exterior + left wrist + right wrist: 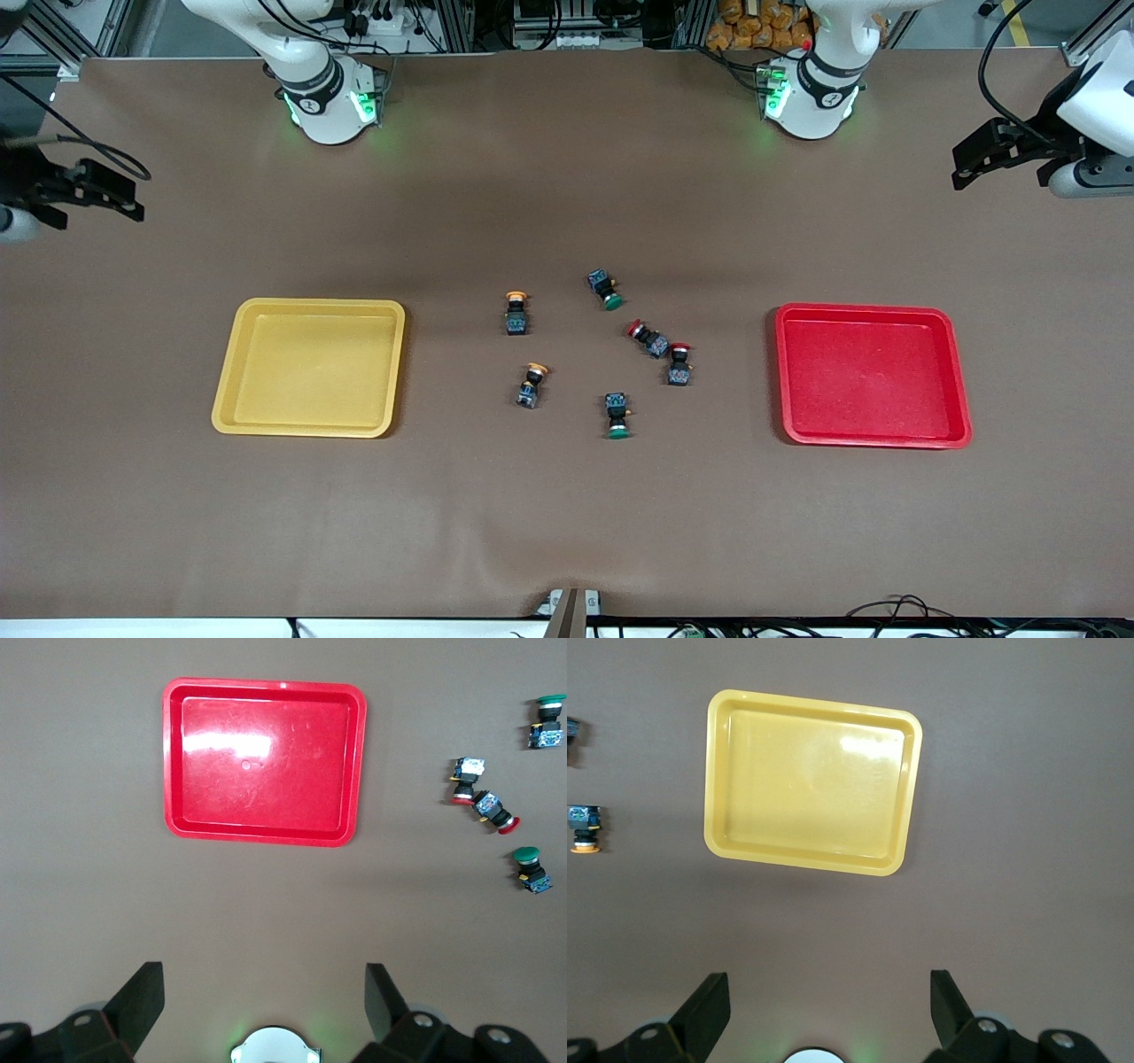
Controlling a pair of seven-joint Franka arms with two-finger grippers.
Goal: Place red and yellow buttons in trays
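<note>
While both grippers, left [259, 1005] and right [824, 1005], hover wide open, the touching red-capped pushbutton switches [660, 349] risk being knocked apart, missing the shallow red plastic tray [873, 375].

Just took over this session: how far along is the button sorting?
Nothing is done yet: the yellow tray and red tray hold no buttons. Nothing is in hand; the left claw and right claw hang open. Left: two yellow buttons, two red buttons and two green buttons, on the table between the trays.
</note>
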